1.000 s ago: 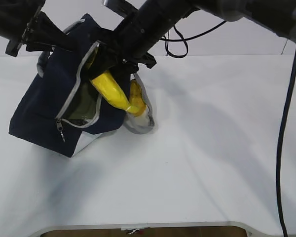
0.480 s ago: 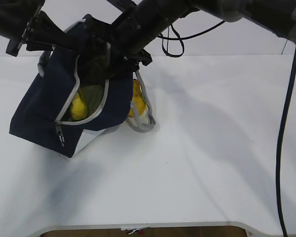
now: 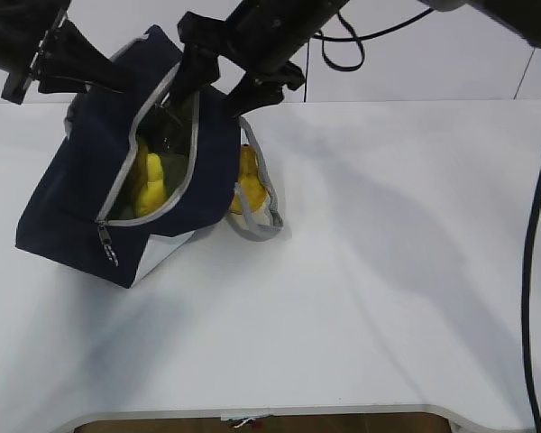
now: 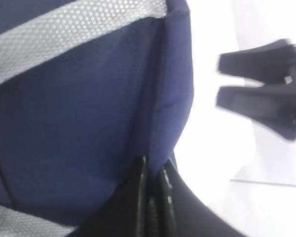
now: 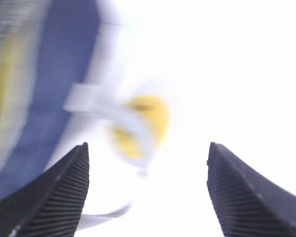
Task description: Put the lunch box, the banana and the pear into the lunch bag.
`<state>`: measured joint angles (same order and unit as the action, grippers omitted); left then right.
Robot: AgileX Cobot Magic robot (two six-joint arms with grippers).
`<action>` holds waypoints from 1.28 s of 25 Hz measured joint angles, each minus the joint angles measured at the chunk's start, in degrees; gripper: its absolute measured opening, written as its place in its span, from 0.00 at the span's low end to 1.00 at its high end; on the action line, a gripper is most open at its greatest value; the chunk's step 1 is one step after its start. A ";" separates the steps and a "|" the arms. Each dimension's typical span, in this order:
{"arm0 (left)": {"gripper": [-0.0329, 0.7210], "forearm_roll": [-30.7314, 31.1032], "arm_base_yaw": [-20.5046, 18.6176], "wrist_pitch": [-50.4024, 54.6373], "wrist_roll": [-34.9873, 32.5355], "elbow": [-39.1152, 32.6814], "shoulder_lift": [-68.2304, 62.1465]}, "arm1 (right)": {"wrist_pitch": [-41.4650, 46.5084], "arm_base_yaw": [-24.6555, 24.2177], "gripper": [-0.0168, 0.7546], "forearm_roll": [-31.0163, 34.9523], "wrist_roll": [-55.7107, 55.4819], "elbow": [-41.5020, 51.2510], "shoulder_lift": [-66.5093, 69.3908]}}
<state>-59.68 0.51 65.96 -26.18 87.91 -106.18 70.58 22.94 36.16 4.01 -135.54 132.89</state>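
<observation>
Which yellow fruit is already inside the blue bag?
The banana, seen through the lunch bag's open zipper. The pear sits outside on the table, beside the bag under a grey handle.

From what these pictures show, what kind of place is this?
Probably a robot test bench in a lab, not a kitchen. A bare white table stands against a plain white wall, black cables hang from the arms, and only a lunch bag and a pear lie on it.

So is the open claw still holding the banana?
Apart. In the exterior view the banana lies inside the lunch bag, below the right gripper. The right wrist view shows its jaws wide open with nothing between them.
</observation>
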 joint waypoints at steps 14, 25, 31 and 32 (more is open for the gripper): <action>0.05 2.56 -6.96 2.98 -0.13 0.00 0.00 | 1.09 -0.12 0.78 -33.43 -4.35 -0.40 -3.58; 0.05 8.97 -7.00 3.12 -0.13 0.00 0.00 | -6.38 -0.12 0.78 -32.03 -5.59 -0.40 4.01; 0.05 9.92 -7.00 3.12 -0.13 0.00 0.00 | -11.59 -0.12 0.78 -27.61 -5.68 -0.40 4.47; 0.05 9.92 -7.00 3.12 -0.13 0.00 0.00 | -11.70 -0.12 0.78 -27.03 -5.71 -0.40 4.61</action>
<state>-49.76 -6.49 69.08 -26.31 87.91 -106.18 58.89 22.82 9.14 -1.70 -135.94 137.49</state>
